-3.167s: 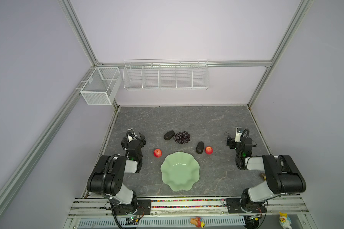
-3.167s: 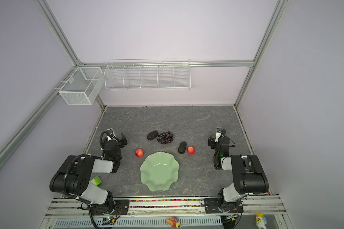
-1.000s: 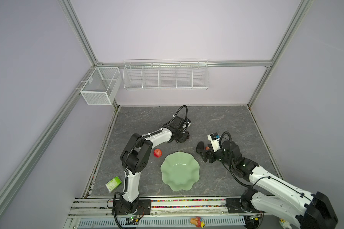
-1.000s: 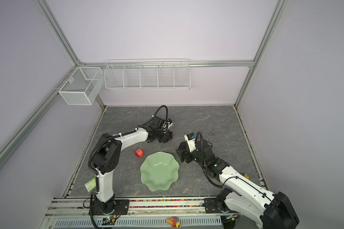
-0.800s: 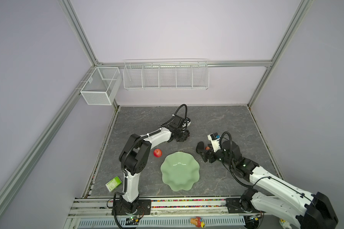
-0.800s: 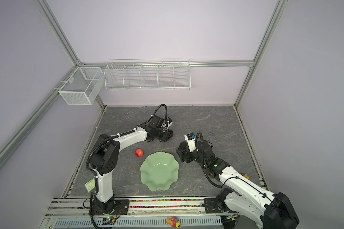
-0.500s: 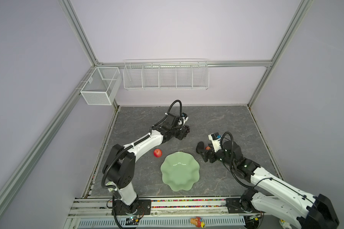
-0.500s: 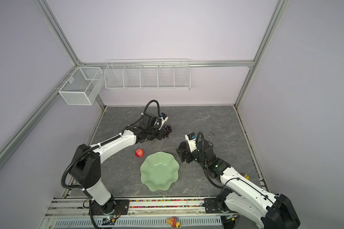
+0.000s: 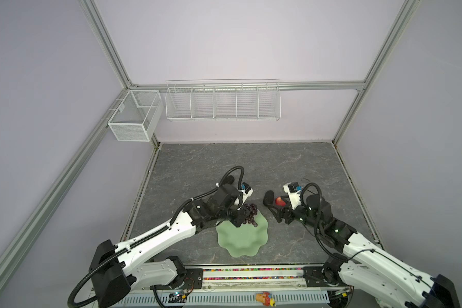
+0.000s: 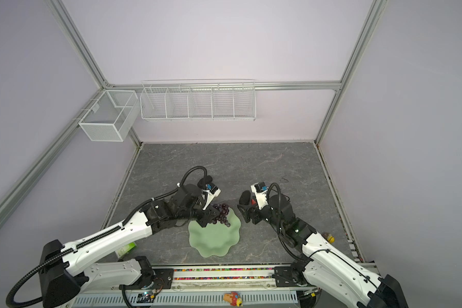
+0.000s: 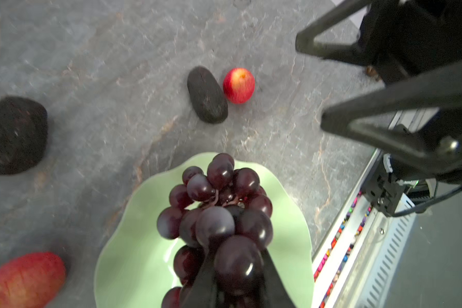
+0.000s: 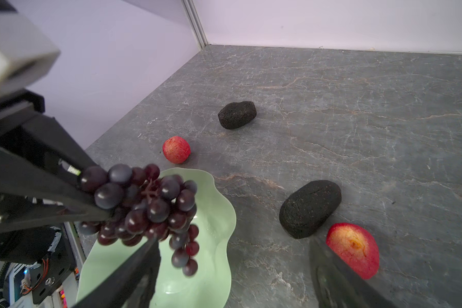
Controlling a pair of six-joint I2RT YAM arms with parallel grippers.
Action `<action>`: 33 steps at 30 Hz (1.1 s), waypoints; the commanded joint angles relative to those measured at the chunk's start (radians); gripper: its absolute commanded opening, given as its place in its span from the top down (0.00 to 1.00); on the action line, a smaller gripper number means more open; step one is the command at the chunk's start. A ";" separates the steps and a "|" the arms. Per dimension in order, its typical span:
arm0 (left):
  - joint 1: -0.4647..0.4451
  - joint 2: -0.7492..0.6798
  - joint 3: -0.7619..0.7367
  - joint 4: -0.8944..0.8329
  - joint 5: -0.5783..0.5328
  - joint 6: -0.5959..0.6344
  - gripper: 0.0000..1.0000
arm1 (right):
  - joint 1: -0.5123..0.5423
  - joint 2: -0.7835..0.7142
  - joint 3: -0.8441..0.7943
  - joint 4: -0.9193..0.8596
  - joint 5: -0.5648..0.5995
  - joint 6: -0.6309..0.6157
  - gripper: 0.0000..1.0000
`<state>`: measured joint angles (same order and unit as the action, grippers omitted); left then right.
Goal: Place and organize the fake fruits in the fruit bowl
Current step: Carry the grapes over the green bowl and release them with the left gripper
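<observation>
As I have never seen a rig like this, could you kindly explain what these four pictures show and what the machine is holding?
These are two robot arms at the edge of a grey table, each ending in two-fingered jaws. The two wide pictures come from one camera head overhead; the two close-ups come from cameras on the arms' wrists. The left arm has its jaws shut on a bunch of purple grapes, hanging over the pale green bowl. The right arm has its jaws open, holding nothing, near a red apple and a black avocado. A second apple and second avocado lie on the table too.
</observation>
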<state>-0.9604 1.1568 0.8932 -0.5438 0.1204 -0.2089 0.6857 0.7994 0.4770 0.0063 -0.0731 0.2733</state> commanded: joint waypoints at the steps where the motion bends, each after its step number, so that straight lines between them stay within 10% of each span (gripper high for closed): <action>1: -0.018 -0.010 -0.052 -0.037 -0.044 -0.092 0.80 | 0.010 -0.048 -0.024 -0.039 -0.002 0.018 0.12; 25: -0.024 0.110 -0.149 0.160 0.036 -0.083 0.41 | 0.023 0.035 0.018 -0.085 -0.035 -0.029 0.12; 33: -0.024 -0.026 -0.084 0.117 -0.211 -0.078 0.39 | 0.053 0.086 0.014 -0.021 0.002 -0.012 0.12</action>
<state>-0.9825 1.2053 0.7609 -0.4252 0.0647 -0.2798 0.7315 0.8814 0.4789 -0.0616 -0.0757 0.2619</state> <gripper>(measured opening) 0.606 0.880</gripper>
